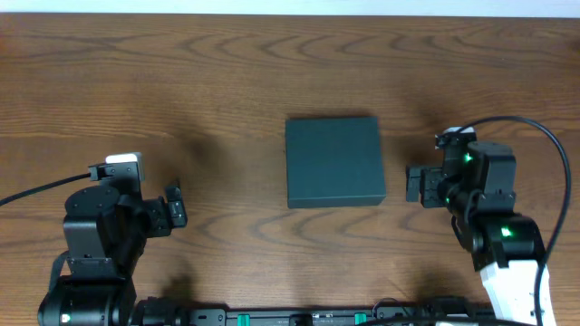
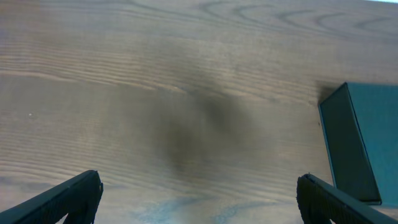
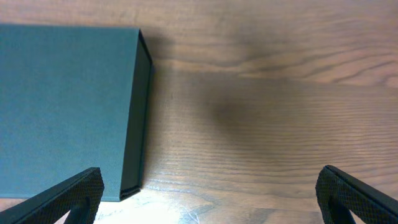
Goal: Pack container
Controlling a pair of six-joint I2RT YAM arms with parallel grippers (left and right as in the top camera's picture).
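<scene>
Between the two grippers, the closed teal-grey container [image 1: 334, 162] lies flat on the wooden table [image 1: 227, 72], just beside the right gripper [image 1: 410, 184] and well apart from the left gripper [image 1: 176, 205]. Both grippers' jaws stand spread wide, holding nothing.

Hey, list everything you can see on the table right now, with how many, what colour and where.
container: one, dark teal, closed, middle of the table
table: one, brown wood grain, under everything
cables: two, black, one at each arm near the side edges
left gripper: one, black, open, well left of the container
right gripper: one, black, open, just right of the container, not touching it
</scene>
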